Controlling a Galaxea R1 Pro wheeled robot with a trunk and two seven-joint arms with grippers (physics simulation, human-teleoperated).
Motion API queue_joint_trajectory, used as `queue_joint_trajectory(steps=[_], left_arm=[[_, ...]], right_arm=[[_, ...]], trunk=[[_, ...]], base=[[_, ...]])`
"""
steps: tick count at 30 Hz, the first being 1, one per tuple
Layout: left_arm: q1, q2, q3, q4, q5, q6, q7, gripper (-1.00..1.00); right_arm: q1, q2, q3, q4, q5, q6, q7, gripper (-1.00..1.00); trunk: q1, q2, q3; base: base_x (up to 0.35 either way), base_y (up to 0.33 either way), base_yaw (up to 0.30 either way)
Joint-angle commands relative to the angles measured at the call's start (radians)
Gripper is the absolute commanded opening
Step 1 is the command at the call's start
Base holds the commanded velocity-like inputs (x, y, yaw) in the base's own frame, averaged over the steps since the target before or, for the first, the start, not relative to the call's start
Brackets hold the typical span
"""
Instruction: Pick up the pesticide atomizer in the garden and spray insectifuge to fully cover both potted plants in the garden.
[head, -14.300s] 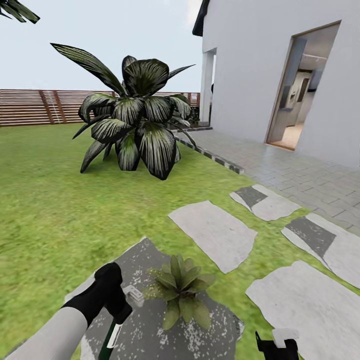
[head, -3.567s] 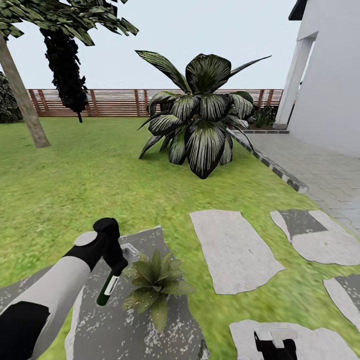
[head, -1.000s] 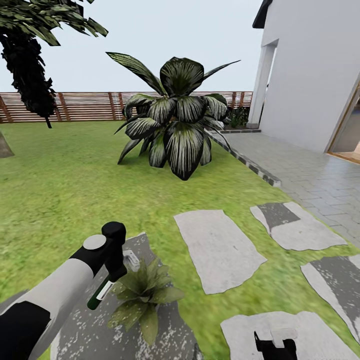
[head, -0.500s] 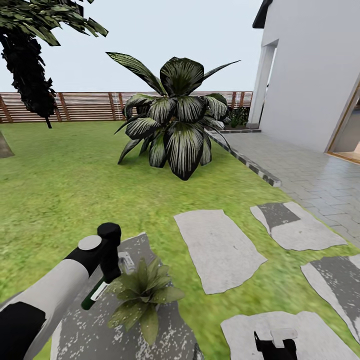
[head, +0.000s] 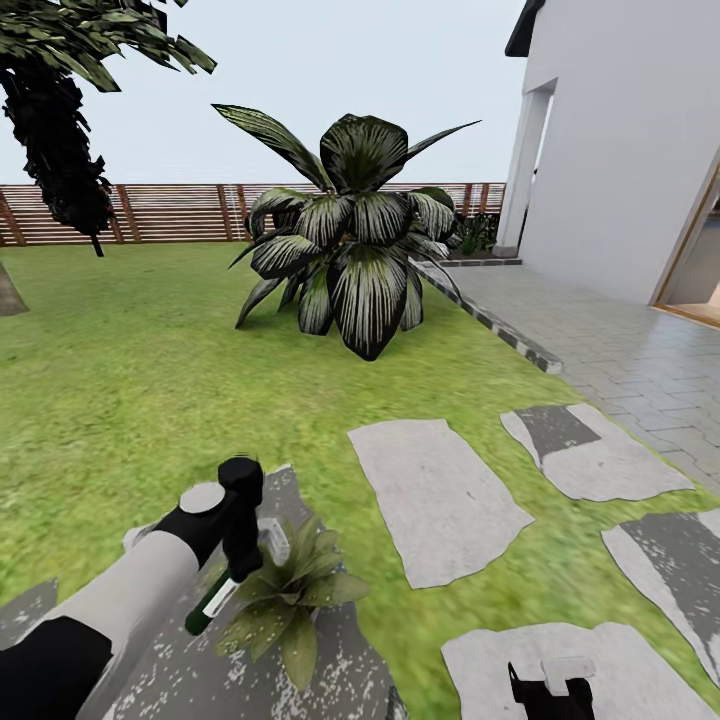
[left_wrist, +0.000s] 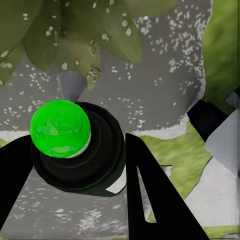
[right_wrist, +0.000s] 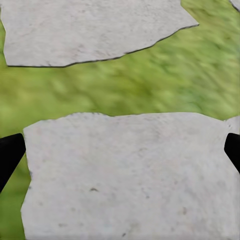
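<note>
A slim dark rigid pesticide atomizer (head: 212, 603), judged light, is clamped around its body by the left gripper (head: 243, 565) beside a small green leafy potted plant (head: 290, 600); the right gripper (head: 552, 688) is seen spread wide.

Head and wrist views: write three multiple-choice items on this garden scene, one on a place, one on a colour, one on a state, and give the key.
1. What does the small potted plant sit on?
A. a grey stepping stone
B. the paved path
C. bare grass

2. What colour is the dot on top of the spray bottle?
A. red
B. green
C. blue

3. What is the left gripper doing?
A. hanging open
B. gripping the spray bottle
C. gripping a leaf

Key: 1 A, the stone spreads under the leaves in the head view. 2 B, the left wrist view shows a bright green ball on the dark cap. 3 B, the bottle hangs from the gripper beside the plant.
</note>
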Motion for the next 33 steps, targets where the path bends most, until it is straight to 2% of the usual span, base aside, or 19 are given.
queue_joint_trajectory(steps=[1,6,17,20,22,24,28,33], left_arm=[[0.004,0.005,-0.005,-0.001,-0.007,0.009,-0.009,-1.0],[0.026,0.033,-0.002,-0.001,-0.006,0.01,-0.009,-1.0],[0.004,0.021,0.0,-0.016,-0.006,0.021,-0.009,-1.0],[-0.007,0.024,0.013,-0.017,-0.005,0.022,-0.009,-1.0],[-0.007,0.031,0.025,-0.016,-0.005,0.022,-0.009,-1.0],[-0.002,0.049,0.045,-0.014,-0.006,0.021,-0.009,-1.0],[0.0,0.088,0.056,-0.014,-0.004,0.019,-0.009,-1.0],[0.007,0.098,0.06,-0.014,0.004,0.02,-0.009,-1.0]], right_arm=[[-0.001,0.0,-0.004,0.001,0.01,-0.002,-0.005,1.0],[-0.001,0.0,-0.004,0.001,0.01,-0.002,-0.005,1.0],[-0.001,0.0,-0.004,0.001,0.01,-0.002,-0.004,1.0],[-0.001,0.0,-0.004,0.001,0.01,-0.002,-0.005,1.0],[-0.001,0.0,-0.004,0.001,0.01,-0.002,-0.005,1.0],[-0.001,0.0,-0.004,0.001,0.01,-0.002,-0.005,1.0],[-0.001,0.0,-0.004,0.001,0.01,-0.002,-0.005,1.0],[-0.001,0.0,-0.004,0.001,0.01,-0.002,-0.004,1.0]], trunk=[[0.0,0.0,-0.001],[0.0,0.0,-0.001],[0.0,0.0,-0.001],[0.0,0.0,-0.001],[0.0,0.0,-0.001],[0.0,0.0,-0.001],[0.0,0.0,-0.001],[0.0,0.0,-0.001]], base=[[0.0,0.0,0.0],[0.0,0.0,0.0],[0.0,0.0,0.0],[0.0,0.0,0.0],[0.0,0.0,0.0],[0.0,0.0,0.0],[0.0,0.0,0.0],[0.0,0.0,0.0]])
